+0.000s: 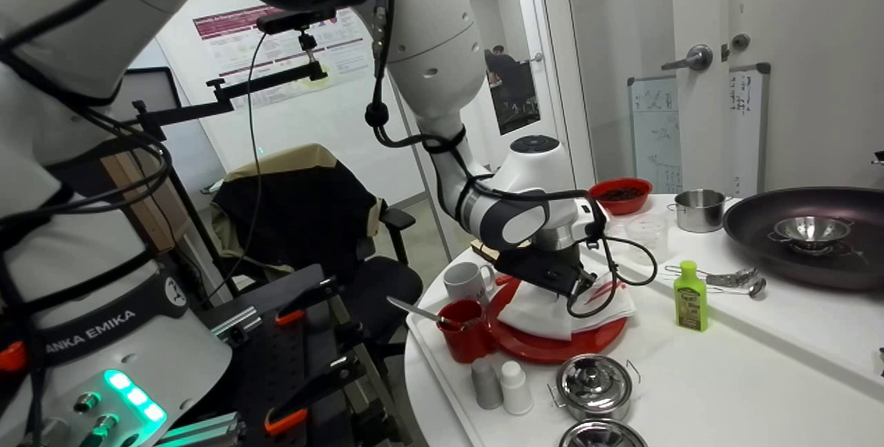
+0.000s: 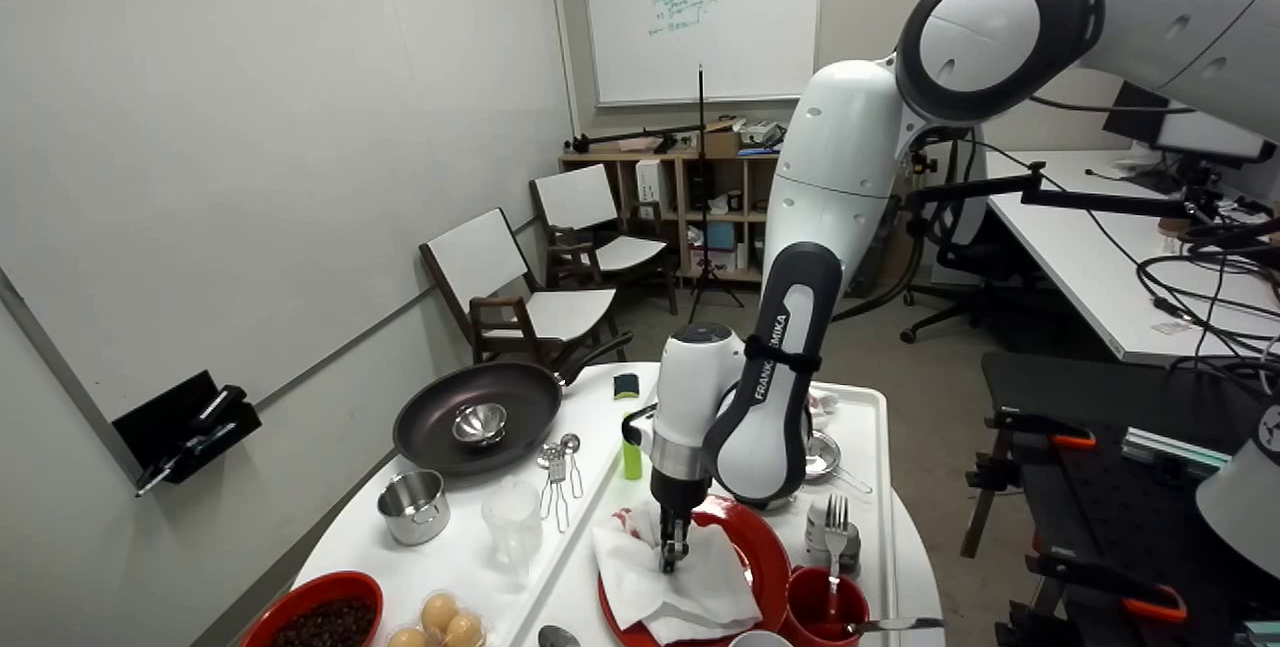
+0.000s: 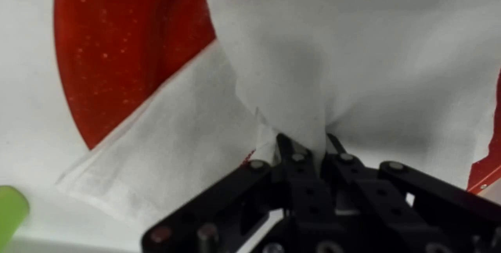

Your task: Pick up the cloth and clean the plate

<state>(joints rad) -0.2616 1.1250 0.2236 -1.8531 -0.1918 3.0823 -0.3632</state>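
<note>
The white cloth [image 1: 539, 310] lies rumpled over the large red plate [image 1: 535, 350] on the table. In an exterior view, the cloth [image 2: 715, 582] covers much of the plate [image 2: 765, 552] and reaches past its rim. My gripper [image 2: 674, 559] points down onto the cloth. In the wrist view, the fingertips [image 3: 305, 139] are shut on a raised fold of the cloth [image 3: 176, 143]. Part of the bare plate [image 3: 109, 49] shows to the left, with small light specks on it. The fingertips are hidden behind the wrist and the cloth in an exterior view.
A red cup [image 1: 464, 340] with cutlery and a grey-white mug [image 1: 464, 282] stand close to the plate. Two shakers [image 1: 516, 388] and a lidded steel pot [image 1: 594, 385] are nearby. A green bottle [image 1: 690, 302] and a large dark pan [image 1: 753, 246] stand farther off.
</note>
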